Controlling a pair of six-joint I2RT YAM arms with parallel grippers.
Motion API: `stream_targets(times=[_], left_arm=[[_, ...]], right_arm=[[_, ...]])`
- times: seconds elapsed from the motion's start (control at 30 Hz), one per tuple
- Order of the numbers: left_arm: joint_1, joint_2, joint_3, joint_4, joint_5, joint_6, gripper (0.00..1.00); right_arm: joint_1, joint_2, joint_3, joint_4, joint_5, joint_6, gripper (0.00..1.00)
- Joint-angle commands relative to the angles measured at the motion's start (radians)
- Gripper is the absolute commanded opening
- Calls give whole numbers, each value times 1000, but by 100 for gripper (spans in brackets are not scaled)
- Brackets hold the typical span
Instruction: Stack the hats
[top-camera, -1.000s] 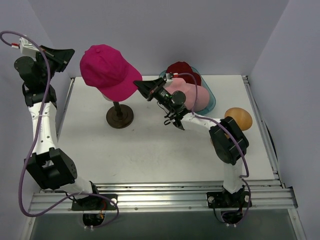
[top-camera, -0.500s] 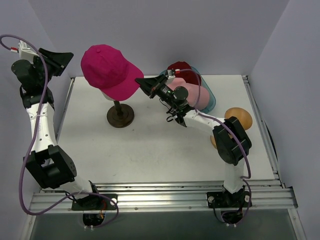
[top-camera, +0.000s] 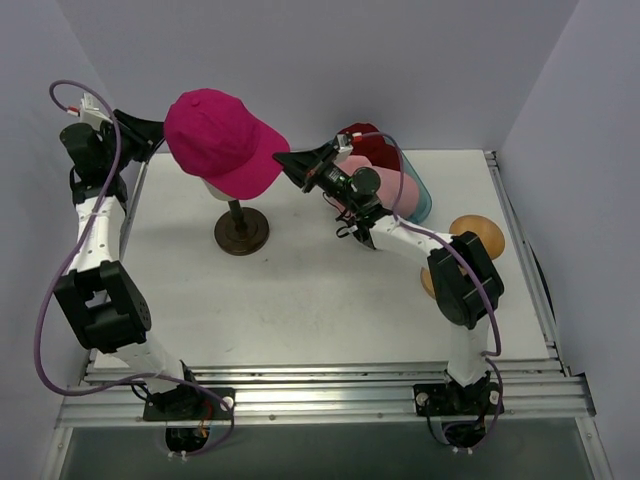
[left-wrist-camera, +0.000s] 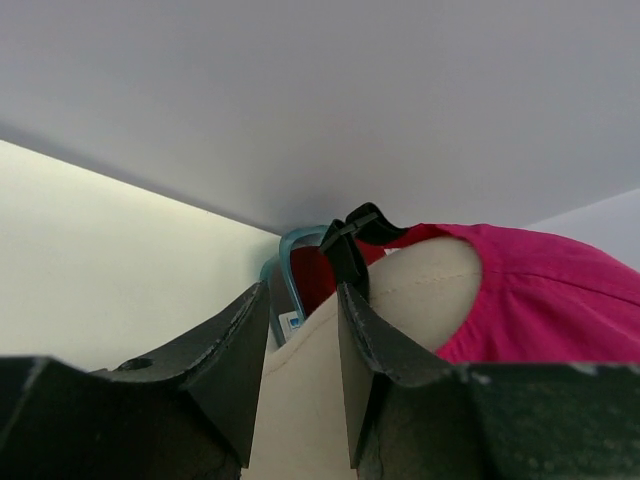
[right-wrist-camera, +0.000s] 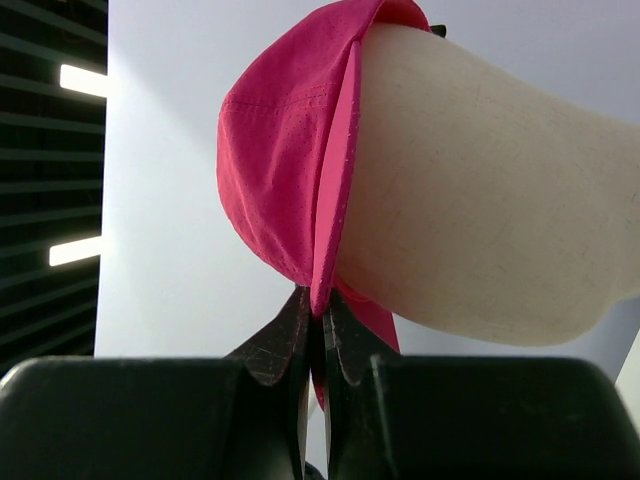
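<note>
On the head form (right-wrist-camera: 480, 200), the magenta cap (top-camera: 218, 140) is pinched at the peak by the closed right claw (top-camera: 287, 160), the left claw (top-camera: 152, 128) now brought behind it, half-open and empty, cap likely being squared as stack base

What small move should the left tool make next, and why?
Probably advance the open left tool to the rear edge of the magenta cap and close. The right tool pinches its peak, while the head form shows bare there.
</note>
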Motion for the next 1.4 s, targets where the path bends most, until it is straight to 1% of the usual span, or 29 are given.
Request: stream_targets(times=[0.0, 0.13, 0.17, 0.23, 0.27, 0.33, 0.37, 0.53, 0.57, 0.63, 0.67, 0.73, 0.83, 0.87, 0.9, 0.93, 0.97, 1.0, 1.03, 1.07, 1.1, 1.13, 1.17, 1.2, 1.23, 1.27, 1.3, 1.33, 1.37], left_arm=[[-22, 12, 22, 85, 20, -3, 42], [-33, 13, -5, 130, 15, -21, 42], [-35, 12, -8, 133, 12, -21, 42], [-39, 13, -13, 125, 5, -12, 42], [-39, 15, -13, 122, 1, -11, 42], [-39, 18, -13, 113, -2, -6, 42], [-39, 18, -14, 112, -2, -4, 42], [-28, -5, -17, 79, -25, 8, 41], [-18, -11, -16, 64, -46, 11, 41], [-4, -29, -13, -3, -77, 19, 42], [10, -39, -14, -49, -109, 25, 43], [27, -62, -11, -107, -146, 43, 44], [54, -108, -14, -235, -241, 69, 49], [65, -120, -13, -297, -277, 75, 54], [68, -143, -13, -312, -319, 94, 66], [70, -151, -5, -332, -336, 103, 70], [71, -160, 4, -389, -354, 114, 72], [73, -177, 16, -414, -379, 136, 73], [73, -189, 25, -437, -390, 149, 74], [71, -203, 42, -477, -396, 163, 76], [68, -236, 48, -496, -399, 193, 80], [67, -256, 53, -514, -405, 204, 92], [65, -279, 49, -546, -408, 216, 97], [56, -331, 41, -557, -410, 242, 94], [50, -357, 32, -565, -411, 253, 94], [41, -385, 18, -576, -413, 262, 94], [28, -439, -13, -582, -413, 296, 94], [4, -462, -23, -594, -414, 313, 94], [-13, -488, -36, -612, -422, 330, 94]], right_arm=[[-19, 20, 19, 88, 2, 10, 0], [-28, 22, 13, 94, -6, 15, 0], [-28, 22, 6, 97, -6, 17, 6], [-29, 20, -3, 106, -7, 18, 13], [-29, 20, -11, 109, -7, 18, 21], [-29, 20, -19, 123, -9, 20, 28], [-32, 20, -26, 128, -9, 21, 34], [-45, 17, -22, 151, -20, 15, 41], [-48, 11, -22, 140, -23, 11, 45], [-54, -9, -37, 126, -20, -3, 49], [-57, -29, -48, 110, -17, -11, 56], [-63, -55, -82, 82, -4, -43, 59], [-75, -102, -120, 19, 8, -89, 61], [-81, -122, -128, -1, 12, -97, 62], [-86, -131, -135, -7, 12, -104, 62], [-88, -139, -152, -9, 12, -120, 63], [-94, -162, -158, -28, 15, -135, 63], [-97, -177, -162, -51, 17, -158, 63], [-98, -193, -163, -90, 26, -186, 63], [-100, -228, -159, -169, 31, -245, 63], [-106, -245, -154, -205, 35, -282, 63], [-109, -260, -145, -257, 38, -322, 63], [-114, -297, -116, -392, 43, -424, 63], [-123, -317, -100, -464, 55, -487, 63], [-127, -337, -85, -551, 75, -553, 63], [-129, -373, -47, -726, 150, -627, 63], [-132, -391, -22, -818, 213, -793, 63], [-129, -404, 2, -913, 291, -874, 63], [-129, -423, 19, -1055, 371, -934, 62]])
